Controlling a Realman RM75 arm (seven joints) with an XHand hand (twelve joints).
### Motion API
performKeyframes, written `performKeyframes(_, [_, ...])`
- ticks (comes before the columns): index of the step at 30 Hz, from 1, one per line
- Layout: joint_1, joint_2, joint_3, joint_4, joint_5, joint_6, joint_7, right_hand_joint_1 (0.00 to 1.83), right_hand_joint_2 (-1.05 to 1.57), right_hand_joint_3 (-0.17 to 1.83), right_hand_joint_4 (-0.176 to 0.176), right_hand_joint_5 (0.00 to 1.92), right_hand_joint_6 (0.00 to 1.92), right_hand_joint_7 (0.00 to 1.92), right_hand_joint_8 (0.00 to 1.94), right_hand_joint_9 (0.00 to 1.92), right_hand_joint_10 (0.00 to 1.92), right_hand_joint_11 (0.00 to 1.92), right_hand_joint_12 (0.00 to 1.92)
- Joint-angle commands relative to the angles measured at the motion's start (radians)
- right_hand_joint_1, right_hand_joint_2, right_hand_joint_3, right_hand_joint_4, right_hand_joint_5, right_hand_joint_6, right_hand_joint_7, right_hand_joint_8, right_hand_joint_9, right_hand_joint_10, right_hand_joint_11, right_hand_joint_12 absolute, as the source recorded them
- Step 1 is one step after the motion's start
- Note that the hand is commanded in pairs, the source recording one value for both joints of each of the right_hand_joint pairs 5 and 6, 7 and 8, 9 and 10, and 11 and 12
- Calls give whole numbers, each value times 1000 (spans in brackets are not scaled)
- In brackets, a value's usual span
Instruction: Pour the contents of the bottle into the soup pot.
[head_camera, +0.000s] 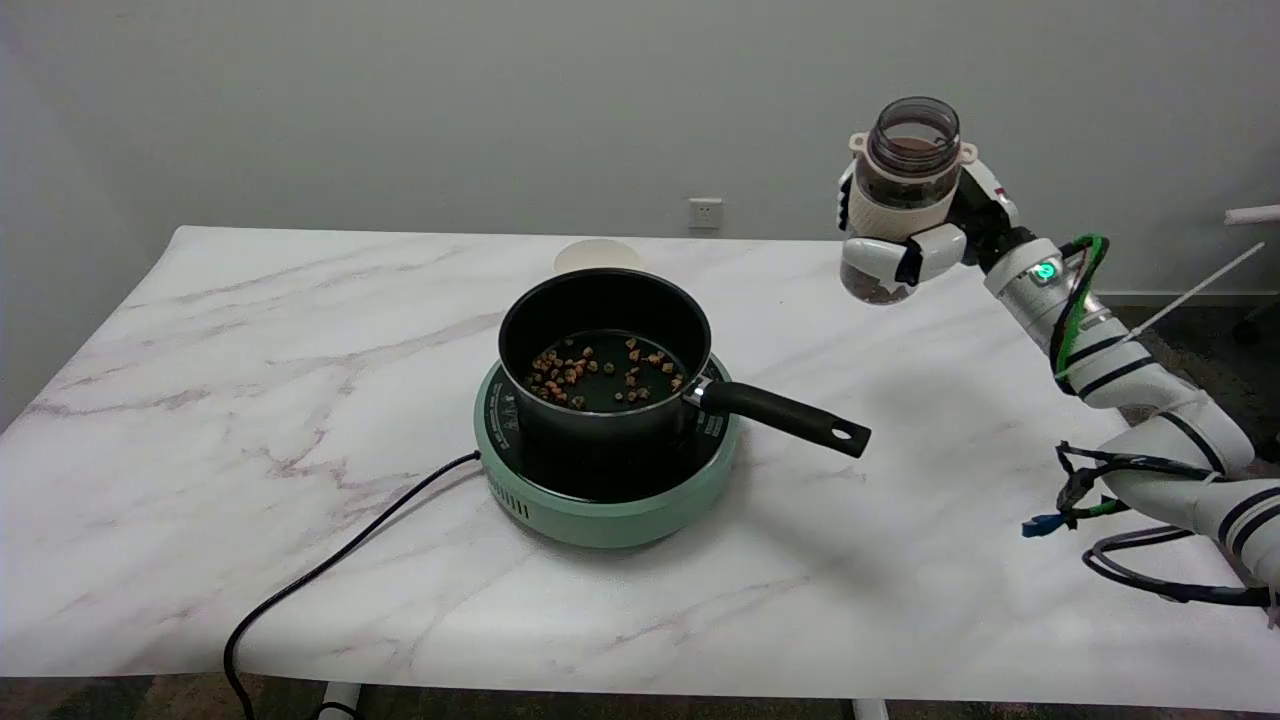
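Note:
A black soup pot (604, 345) with a long black handle stands on a green hot plate (606, 500) at the table's middle. Several small brown pieces lie on its bottom. My right hand (925, 235) grips a clear bottle (903, 195) with a white sleeve, held upright in the air to the right of the pot and well above the table. The bottle's mouth is open and brown contents show inside it. The fingers wrap around its lower part.
A black power cord (330, 570) runs from the hot plate to the table's front left edge. A pale round lid (597, 256) lies just behind the pot. The marble table (250, 400) ends near the arm on the right.

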Motion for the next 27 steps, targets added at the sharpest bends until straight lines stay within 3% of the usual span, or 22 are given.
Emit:
performKeyframes(1, [123, 22, -113, 155, -83, -161, -7, 1529, 671, 989, 0, 1709, 1709, 1525, 1525, 1315, 1315, 1144, 1144])
performKeyframes(14, [261, 19, -264, 172, -220, -296, -3, 1540, 547, 1111, 0, 1659, 1659, 1494, 1494, 1295, 1295, 1114, 1114])
performKeyframes(21, [299, 11, -303, 206, -254, -348, -7, 1544, 521, 1140, 0, 1645, 1645, 1488, 1488, 1290, 1290, 1108, 1108])
performKeyframes(27, [311, 9, -301, 246, -369, -392, -7, 1546, 500, 1164, 0, 1643, 1643, 1485, 1485, 1288, 1288, 1106, 1106])
